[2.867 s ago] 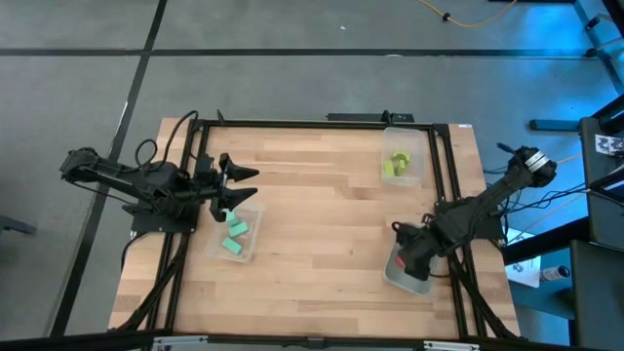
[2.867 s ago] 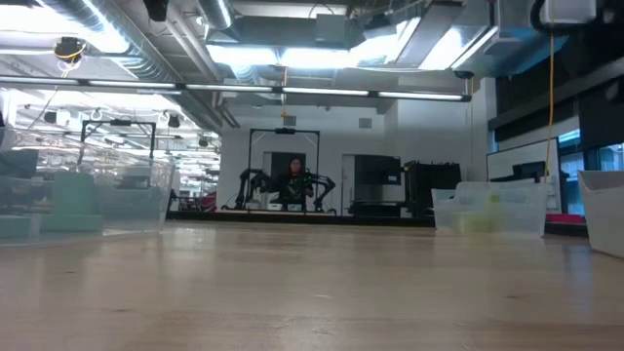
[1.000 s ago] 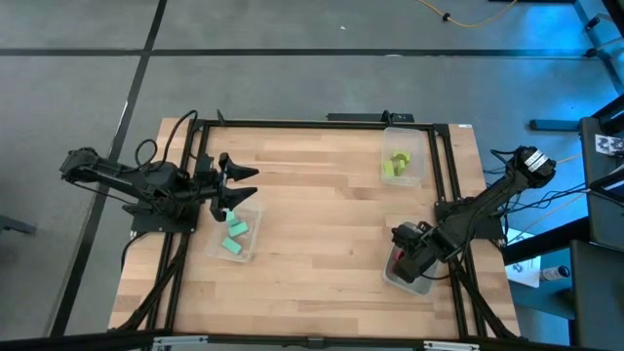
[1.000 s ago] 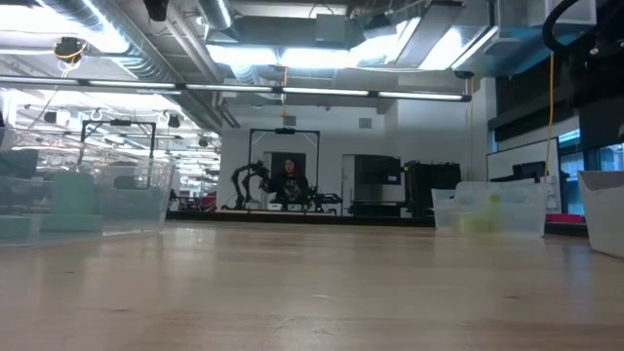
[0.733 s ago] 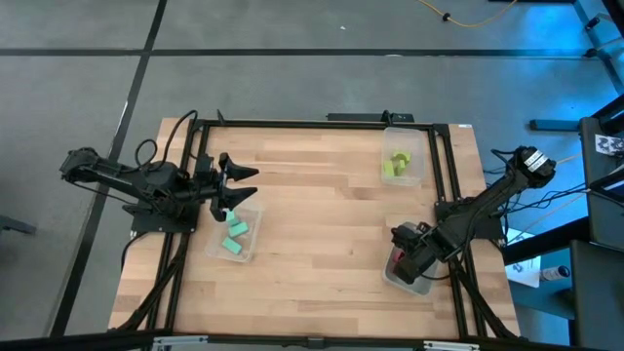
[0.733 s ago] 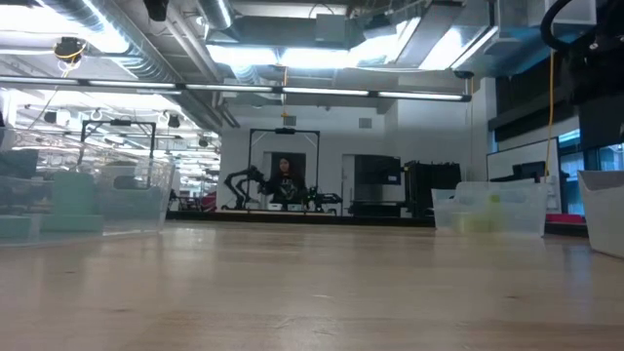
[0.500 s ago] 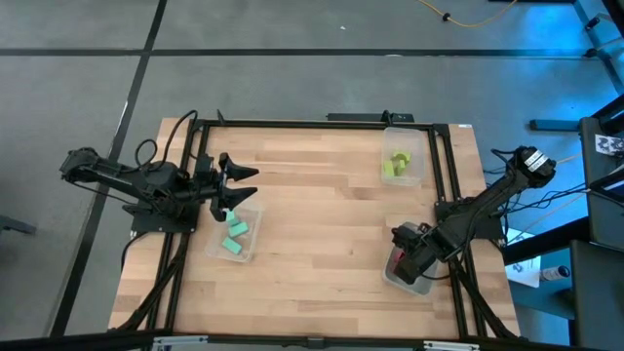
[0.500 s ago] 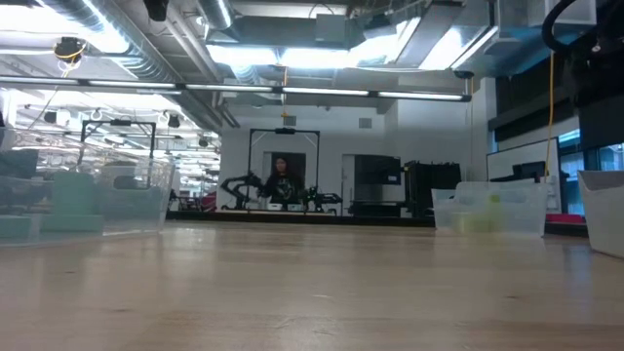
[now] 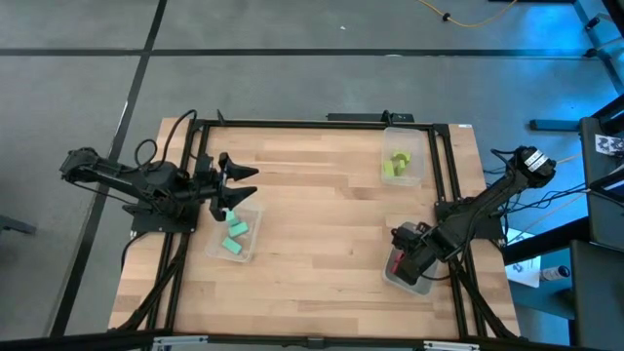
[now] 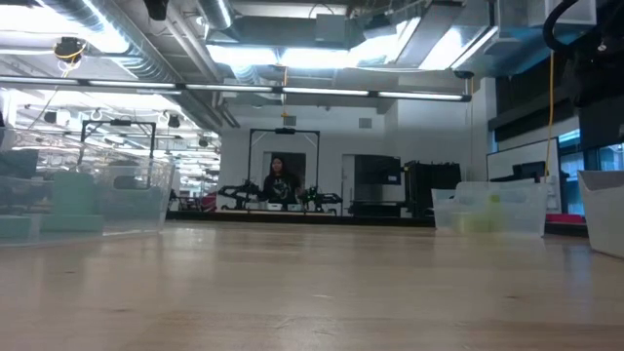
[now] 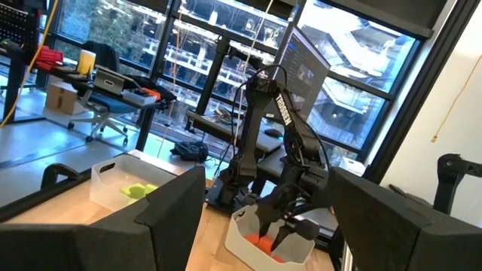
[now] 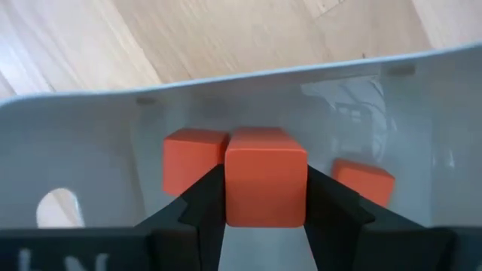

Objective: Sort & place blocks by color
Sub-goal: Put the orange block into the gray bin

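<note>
1. Centrally, red block (image 12: 265,187) is sitting clamped between both dark fingers (image 12: 202,205) of right gripper (image 9: 400,259), which is reaching down into clear tub (image 9: 410,285) at table's front-right corner.
2. Two more red blocks (image 12: 193,156) are lying on that tub's floor, one just beside the held block, the other (image 12: 362,179) a little apart, near the wall.
3. Teal-green blocks (image 9: 233,234) are lying in a clear tub (image 9: 249,250) at table's left side, approx. mid-depth.
4. Lime blocks (image 9: 395,164) are resting in a third clear tub (image 9: 413,178) toward the far-right edge, well apart from the other two tubs.
5. Left gripper (image 9: 242,182) is hovering beside the far end of the teal tub w/ fingers spread wide, gripping nothing.
6. Wooden table (image 9: 322,214) is carrying all three tubs; dark frame rails (image 9: 302,123) are running along its edges.
7. Low view: a person (image 10: 278,181) is standing far back in the room beyond the table.
</note>
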### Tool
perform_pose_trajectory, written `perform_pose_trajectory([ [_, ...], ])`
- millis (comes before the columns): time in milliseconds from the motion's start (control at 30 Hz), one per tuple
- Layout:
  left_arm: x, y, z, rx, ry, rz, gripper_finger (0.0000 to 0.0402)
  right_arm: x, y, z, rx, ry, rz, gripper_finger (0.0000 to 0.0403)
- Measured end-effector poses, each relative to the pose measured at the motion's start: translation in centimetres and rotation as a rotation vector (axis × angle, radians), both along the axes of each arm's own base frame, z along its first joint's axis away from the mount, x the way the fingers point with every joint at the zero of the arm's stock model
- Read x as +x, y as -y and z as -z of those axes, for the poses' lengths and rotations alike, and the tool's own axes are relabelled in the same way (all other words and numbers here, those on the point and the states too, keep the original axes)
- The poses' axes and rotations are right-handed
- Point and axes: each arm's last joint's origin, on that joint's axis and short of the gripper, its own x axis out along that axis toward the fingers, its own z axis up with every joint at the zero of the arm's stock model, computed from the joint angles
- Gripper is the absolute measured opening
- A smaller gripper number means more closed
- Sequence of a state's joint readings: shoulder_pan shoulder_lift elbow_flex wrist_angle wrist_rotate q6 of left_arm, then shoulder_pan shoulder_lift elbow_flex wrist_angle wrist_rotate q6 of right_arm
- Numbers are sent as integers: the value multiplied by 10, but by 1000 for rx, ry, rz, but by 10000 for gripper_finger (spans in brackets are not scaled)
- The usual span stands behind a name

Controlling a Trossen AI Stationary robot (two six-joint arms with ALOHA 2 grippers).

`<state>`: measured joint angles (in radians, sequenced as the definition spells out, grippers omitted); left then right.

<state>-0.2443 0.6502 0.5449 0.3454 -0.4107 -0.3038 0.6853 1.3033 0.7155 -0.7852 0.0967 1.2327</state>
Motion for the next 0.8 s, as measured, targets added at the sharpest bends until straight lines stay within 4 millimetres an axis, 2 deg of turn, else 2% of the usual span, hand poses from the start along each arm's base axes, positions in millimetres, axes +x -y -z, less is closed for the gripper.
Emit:
perform_pose_trajectory([
  [800, 0, 0, -1, 23, 3, -7, 273, 0, 1, 0, -17, 5, -5, 149],
])
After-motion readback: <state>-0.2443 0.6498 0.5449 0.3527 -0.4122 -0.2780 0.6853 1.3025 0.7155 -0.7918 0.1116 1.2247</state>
